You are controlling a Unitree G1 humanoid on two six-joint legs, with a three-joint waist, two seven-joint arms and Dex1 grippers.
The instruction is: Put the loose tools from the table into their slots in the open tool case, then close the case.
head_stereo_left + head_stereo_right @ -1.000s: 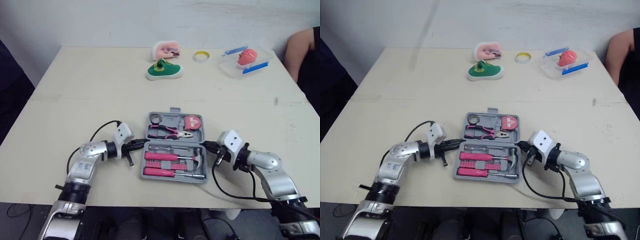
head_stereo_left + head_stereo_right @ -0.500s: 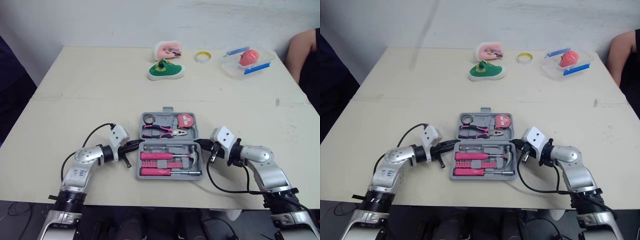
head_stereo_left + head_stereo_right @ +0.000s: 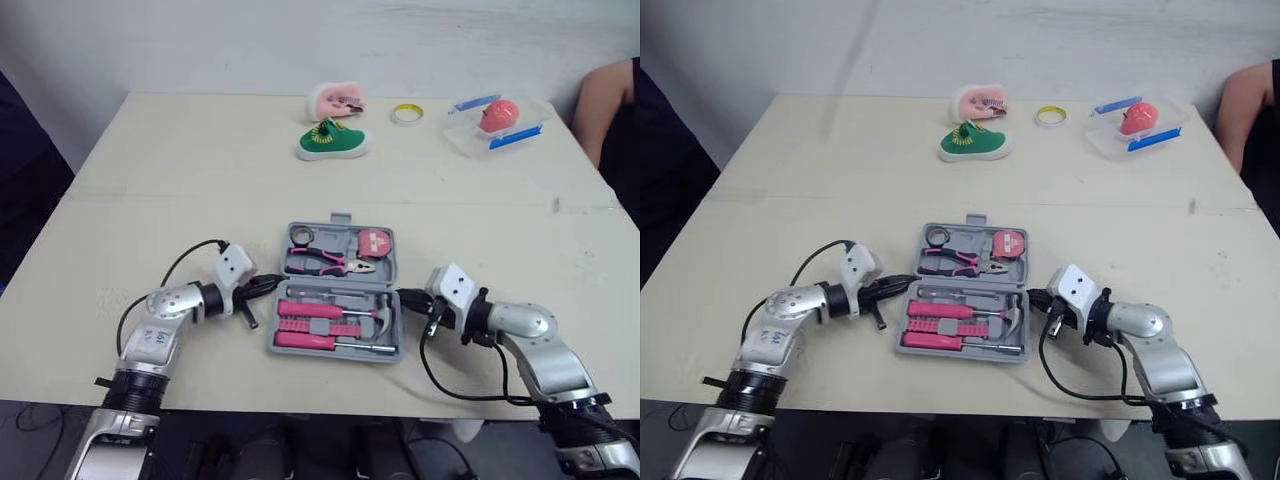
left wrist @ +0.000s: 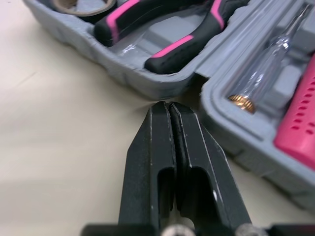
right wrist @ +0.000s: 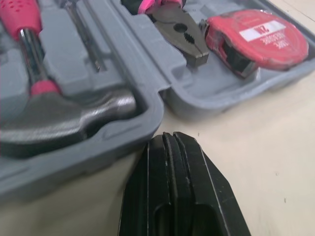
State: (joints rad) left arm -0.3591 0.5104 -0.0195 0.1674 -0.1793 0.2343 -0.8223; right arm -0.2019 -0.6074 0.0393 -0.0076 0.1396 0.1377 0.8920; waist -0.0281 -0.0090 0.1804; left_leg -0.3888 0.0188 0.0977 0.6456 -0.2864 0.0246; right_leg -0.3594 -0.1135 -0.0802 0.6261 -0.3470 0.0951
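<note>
The grey tool case (image 3: 392,262) lies open near the table's front edge. Its far half holds pink-handled pliers (image 3: 330,262), a red tape measure (image 3: 373,242) and a small tape roll (image 3: 300,234). Its near half holds a hammer (image 3: 378,316), a pink-handled driver, a clear-handled screwdriver and a pink bit strip. My left gripper (image 3: 268,285) is shut, its tips at the case's left side by the hinge (image 4: 162,96). My right gripper (image 3: 405,297) is shut too, tips at the case's right side by the hinge (image 5: 162,98). Neither holds anything.
At the table's far side are a green toy shoe (image 3: 331,141), a pink object (image 3: 336,99), a yellow tape ring (image 3: 404,114) and a clear container (image 3: 495,122) with a pink item. A person's arm (image 3: 605,100) is at the far right.
The head camera has shifted a little. Both grippers stay shut at the two hinge ends of the case, and the case stays open.
</note>
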